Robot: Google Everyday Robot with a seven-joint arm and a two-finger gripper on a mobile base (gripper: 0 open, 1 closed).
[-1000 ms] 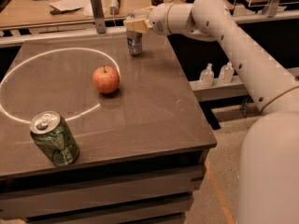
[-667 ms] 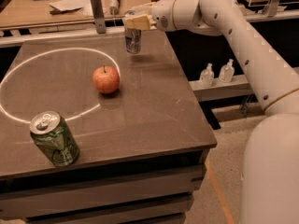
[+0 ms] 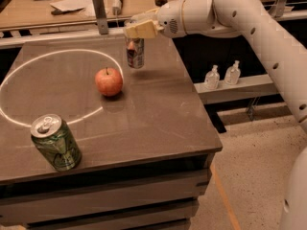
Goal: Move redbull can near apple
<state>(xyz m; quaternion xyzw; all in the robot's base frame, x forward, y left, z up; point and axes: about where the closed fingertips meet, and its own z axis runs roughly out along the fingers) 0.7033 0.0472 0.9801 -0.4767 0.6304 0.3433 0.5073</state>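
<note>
Brown worktop point(image 3: 158, 109) carries the apple point(image 3: 109, 82); just beyond it we see the end effector point(image 3: 139, 30) clamped on the redbull can point(image 3: 135, 54), hiding its top.

White dotted arm point(image 3: 249, 13), beige tool point(image 3: 136, 34) over table point(image 3: 158, 109)

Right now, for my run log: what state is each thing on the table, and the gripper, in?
redbull can: upright, gripped at its top, behind and right of the apple, apart from it.
gripper: shut on the redbull can's top.
apple: resting on the table, stem up, untouched.
green can: standing upright, sides dented, at the table's front left.
</note>
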